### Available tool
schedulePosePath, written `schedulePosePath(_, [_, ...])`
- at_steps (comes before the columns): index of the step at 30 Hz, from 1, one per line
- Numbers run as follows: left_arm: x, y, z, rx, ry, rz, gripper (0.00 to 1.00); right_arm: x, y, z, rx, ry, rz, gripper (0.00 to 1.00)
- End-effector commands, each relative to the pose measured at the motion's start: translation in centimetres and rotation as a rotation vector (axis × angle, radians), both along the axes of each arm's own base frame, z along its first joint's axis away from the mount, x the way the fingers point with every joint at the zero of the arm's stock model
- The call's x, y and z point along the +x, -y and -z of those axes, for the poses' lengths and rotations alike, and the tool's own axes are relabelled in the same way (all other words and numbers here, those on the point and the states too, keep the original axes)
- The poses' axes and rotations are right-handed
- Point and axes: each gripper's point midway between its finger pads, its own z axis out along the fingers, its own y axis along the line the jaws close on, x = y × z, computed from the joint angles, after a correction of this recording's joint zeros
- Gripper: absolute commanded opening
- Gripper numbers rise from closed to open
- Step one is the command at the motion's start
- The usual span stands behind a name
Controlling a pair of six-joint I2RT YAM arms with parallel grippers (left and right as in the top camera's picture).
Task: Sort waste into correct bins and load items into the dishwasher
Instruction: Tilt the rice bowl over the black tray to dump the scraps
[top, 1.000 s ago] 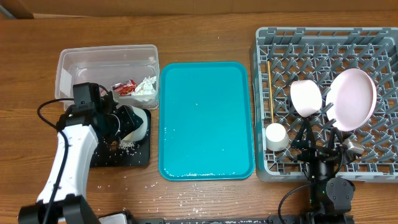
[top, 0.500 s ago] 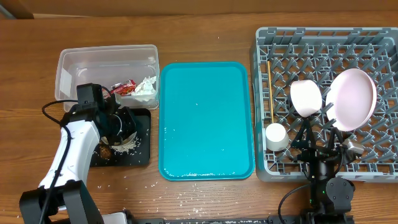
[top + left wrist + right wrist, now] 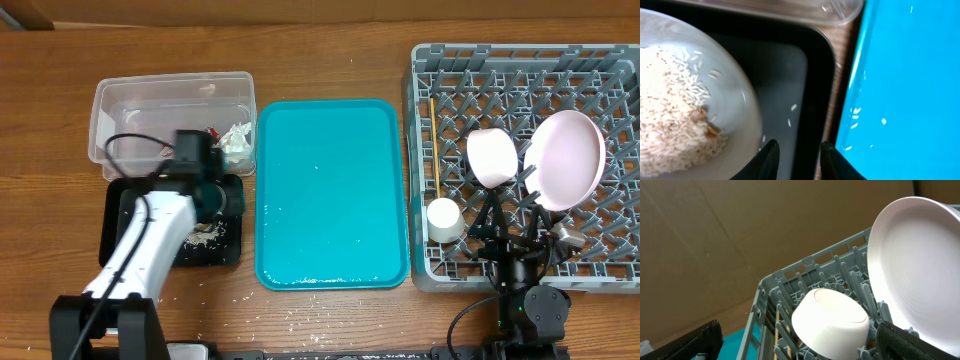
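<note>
Left fingers (image 3: 767, 160) parted, gripping nothing, above the black tray (image 3: 815, 65); the bowl (image 3: 735, 85) of rice (image 3: 670, 115) sits just left of them (teal tray (image 3: 910, 75) to their right). Right fingers (image 3: 705, 337) spread wide, empty, facing the rack (image 3: 785, 280).

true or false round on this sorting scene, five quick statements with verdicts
1. The teal tray holds a bowl. False: only a few stray grains show on it.
2. The plate stands on edge in the dish rack. True.
3. The whitish bowl at the black tray is empty. False: rice lies in it.
4. The tissue lies in the black tray. False: it is in the clear tub.
5. The white cup sits in the dish rack. True.
</note>
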Motion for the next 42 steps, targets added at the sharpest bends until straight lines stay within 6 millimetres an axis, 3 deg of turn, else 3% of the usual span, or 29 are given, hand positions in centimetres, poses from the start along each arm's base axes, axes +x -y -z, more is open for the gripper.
schedulePosePath(1, [-0.4, -2.0, 0.2, 0.203, -0.004, -0.03, 0.27, 0.0, 0.1, 0.2, 0.005, 0.004, 0.005, 1.0])
schedulePosePath(4, [-0.5, -1.9, 0.2, 0.188, -0.007, -0.057, 0.2, 0.0, 0.1, 0.2, 0.004, 0.004, 0.005, 1.0])
schedulePosePath(8, [-0.1, -1.3, -1.0, 0.149, 0.011, -0.07, 0.2, 0.0, 0.1, 0.2, 0.004, 0.004, 0.005, 1.0])
schedulePosePath(10, [0.5, -1.3, -2.9, 0.147, 0.058, -0.074, 0.24, 0.0, 0.1, 0.2, 0.005, 0.004, 0.005, 1.0])
schedulePosePath(13, [0.4, -2.0, -3.4, 0.182, 0.071, -0.078, 0.3, 0.0, 0.1, 0.2, 0.004, 0.004, 0.005, 1.0])
schedulePosePath(16, [0.1, -2.7, -2.4, 0.225, 0.043, -0.086, 0.35, 0.0, 0.1, 0.2, 0.004, 0.004, 0.005, 1.0])
schedulePosePath(23, [0.5, -2.3, 1.0, 0.229, -0.036, -0.048, 0.34, 0.0, 0.1, 0.2, 0.004, 0.004, 0.005, 1.0])
schedulePosePath(26, [0.8, -2.3, 2.4, 0.232, -0.059, -0.046, 0.28, 0.0, 0.1, 0.2, 0.005, 0.004, 0.005, 1.0])
schedulePosePath(31, [0.7, -2.2, 3.5, 0.233, -0.084, -0.057, 0.09, 0.0, 0.1, 0.2, 0.004, 0.004, 0.005, 1.0])
schedulePosePath(38, [1.0, -1.3, 2.5, 0.171, -0.071, -0.084, 0.04, 0.0, 0.1, 0.2, 0.004, 0.004, 0.005, 1.0])
schedulePosePath(42, [1.3, 0.0, 0.2, 0.077, -0.035, -0.117, 0.04, 0.0, 0.1, 0.2, 0.004, 0.004, 0.005, 1.0])
